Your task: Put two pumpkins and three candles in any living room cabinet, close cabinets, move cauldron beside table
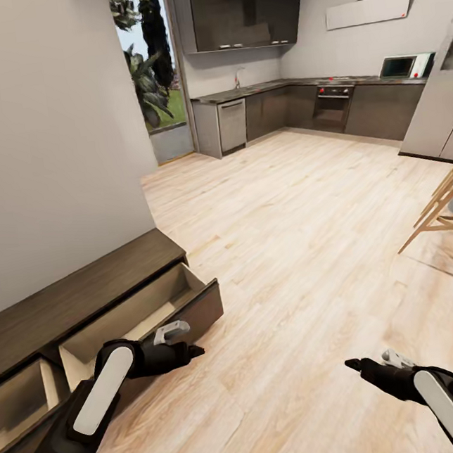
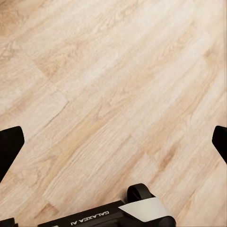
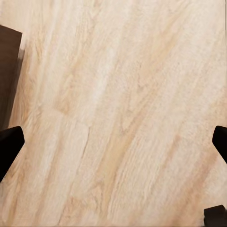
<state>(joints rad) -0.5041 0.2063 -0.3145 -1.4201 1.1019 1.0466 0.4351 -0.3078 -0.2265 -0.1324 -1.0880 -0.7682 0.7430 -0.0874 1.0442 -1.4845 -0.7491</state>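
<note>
Floorboards of pale wood [image 1: 312, 230] ran ahead of you toward the kitchen, and the only task thing in sight was the cabinet [image 1: 85, 290], the long, low dark brown unit against the grey wall [image 1: 45, 135] at your left. Two of its drawers stood pulled out. The nearer-to-kitchen drawer [image 1: 145, 311] showed a pale beige interior with nothing visible in the part you could see; the other drawer [image 1: 21, 400], at the head view's left edge, was partly cut off.

Your left pincer [image 1: 188, 348] hung just in front of that first drawer's dark front, above the floor. In the left wrist view its two black fingertips [image 2: 10, 144] sat at opposite edges with bare boards between them, so it was released and held nothing. Your right pincer [image 1: 357, 365] hovered over open floor, well apart from the cabinet. The right wrist view gave the same story: fingertips [image 3: 9, 144] spread wide, only boards between, with a dark brown corner [image 3: 9, 56] of the cabinet at one side.

Farther off, you had grey kitchen cabinets [image 1: 382, 104] under a dark counter, a dishwasher [image 1: 232, 125], an oven [image 1: 333, 103], a microwave [image 1: 399, 65] and dark wall cupboards [image 1: 242, 8]. A glass door [image 1: 153, 65] beside the wall showed greenery outside. Legs of a light wooden chair [image 1: 444, 210] stood at your right.
</note>
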